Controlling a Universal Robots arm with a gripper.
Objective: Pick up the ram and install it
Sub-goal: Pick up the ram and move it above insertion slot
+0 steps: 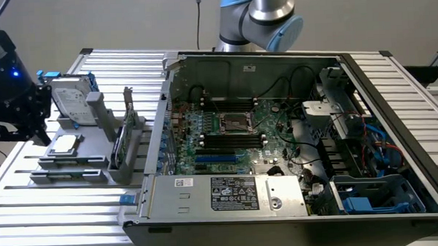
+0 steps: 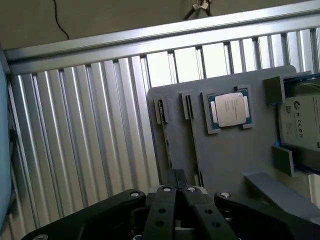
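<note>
A ribbed, silver aluminium counter spans the exterior view. Most of its 3 o'clock half is taken up by an open grey metal computer case lying on its side. A green motherboard with black and blue slots is bare inside it.

At 12 o'clock, behind the case, stands the silver and pale-blue robot arm. Its black wrist block, lit by a small blue light, hangs at 9 o'clock, over the counter's edge.

Beside that block, at 9 o'clock from the case, sits a flat grey plastic holder tray. A silver box-shaped hard drive stands at the tray's 12 o'clock end. A larger green card with a metal bracket stands on edge at its 3 o'clock side, nearest the case.

The ram, a long thin green circuit-board stick, appears to stand on edge in the tray just at 9 o'clock of that card, though the two are hard to tell apart. At 12 o'clock of it lies a square silver processor chip.

In the wrist view, the black two-fingered pincer hangs over the tray with its tips pressed together. It clamps nothing and is close to the slots with the boards.
</note>
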